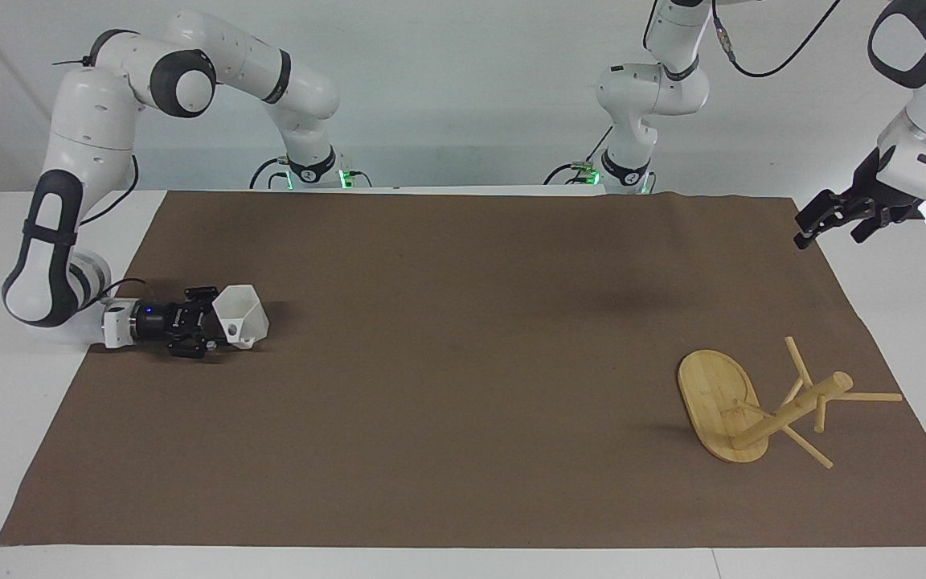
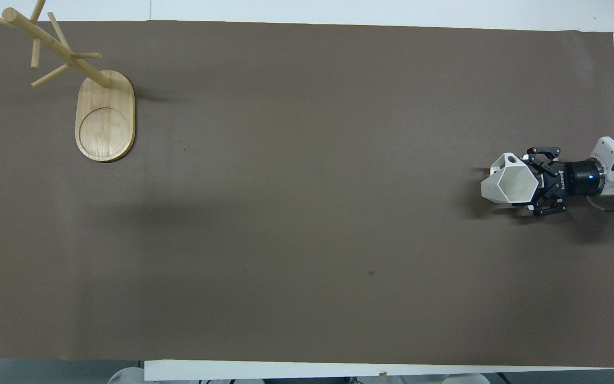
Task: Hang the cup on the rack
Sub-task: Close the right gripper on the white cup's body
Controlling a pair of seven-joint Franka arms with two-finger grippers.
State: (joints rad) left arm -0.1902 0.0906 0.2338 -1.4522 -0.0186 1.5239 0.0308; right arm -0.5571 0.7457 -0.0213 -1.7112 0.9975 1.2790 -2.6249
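The white faceted cup point(image 1: 243, 315) rests tilted on the brown mat at the right arm's end of the table, its hexagonal mouth turned up toward my right gripper; it also shows in the overhead view point(image 2: 508, 184). My right gripper point(image 1: 210, 323) lies low and level at the cup's rim, open, a finger at either side; it shows in the overhead view too point(image 2: 537, 181). The bamboo rack point(image 1: 719, 402) stands on its oval base at the left arm's end point(image 2: 105, 118). My left gripper point(image 1: 829, 232) hangs open in the air over the mat's edge, well away from the rack.
The brown mat point(image 1: 463, 386) covers most of the white table. The rack's thin pegs point(image 1: 869, 396) stick out toward the table's edge at the left arm's end.
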